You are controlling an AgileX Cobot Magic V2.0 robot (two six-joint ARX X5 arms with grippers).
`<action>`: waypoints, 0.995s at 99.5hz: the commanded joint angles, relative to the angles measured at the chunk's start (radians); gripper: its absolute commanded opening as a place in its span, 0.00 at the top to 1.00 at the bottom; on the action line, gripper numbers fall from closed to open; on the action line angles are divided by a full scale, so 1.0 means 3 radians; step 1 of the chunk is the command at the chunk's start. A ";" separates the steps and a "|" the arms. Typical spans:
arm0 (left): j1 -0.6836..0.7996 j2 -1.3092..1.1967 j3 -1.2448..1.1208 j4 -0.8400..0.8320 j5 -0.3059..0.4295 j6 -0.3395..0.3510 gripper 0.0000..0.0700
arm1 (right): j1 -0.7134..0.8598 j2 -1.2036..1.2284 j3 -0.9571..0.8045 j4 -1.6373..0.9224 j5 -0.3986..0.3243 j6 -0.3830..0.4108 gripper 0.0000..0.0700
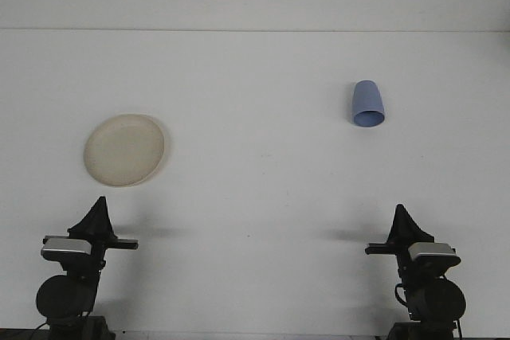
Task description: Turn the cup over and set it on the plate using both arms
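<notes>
A blue cup sits at the right rear of the white table, its narrow end pointing away and its wider end toward me. At the left lies a cream plate with nothing on it. My left gripper rests near the front edge, just in front of the plate, its fingers meeting in a point and holding nothing. My right gripper rests near the front edge on the right, well short of the cup, also closed to a point and holding nothing.
The white table runs back to a white wall. Both arm bases stand at the bottom corners of the view.
</notes>
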 commanded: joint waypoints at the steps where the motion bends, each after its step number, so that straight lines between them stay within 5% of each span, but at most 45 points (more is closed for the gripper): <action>1: 0.0000 -0.0006 -0.0066 0.0050 -0.0024 0.0019 0.98 | 0.0001 0.0074 0.0212 0.0066 0.0037 0.0280 1.00; 25: 0.0000 -0.0006 -0.0066 0.0051 -0.0024 0.0019 0.98 | 0.0000 0.0955 0.1118 -0.0111 0.0217 -0.0181 0.96; 30: 0.0000 -0.0006 -0.0066 0.0050 -0.0024 0.0019 0.98 | 0.0000 0.1199 0.1308 -0.0108 0.0169 -0.0306 0.80; 39: 0.0000 -0.0006 -0.0066 0.0050 -0.0024 0.0019 0.98 | 0.0000 0.1637 0.1628 -0.0099 0.0126 -0.0449 0.37; 43: 0.0000 -0.0006 -0.0066 0.0050 -0.0024 0.0019 0.98 | 0.0000 0.1825 0.1752 -0.0092 0.0125 -0.0500 0.27; 99: 0.0000 -0.0006 -0.0066 0.0050 -0.0024 0.0019 0.98 | -0.0008 0.4302 0.2103 0.1272 0.0154 -0.1082 0.26</action>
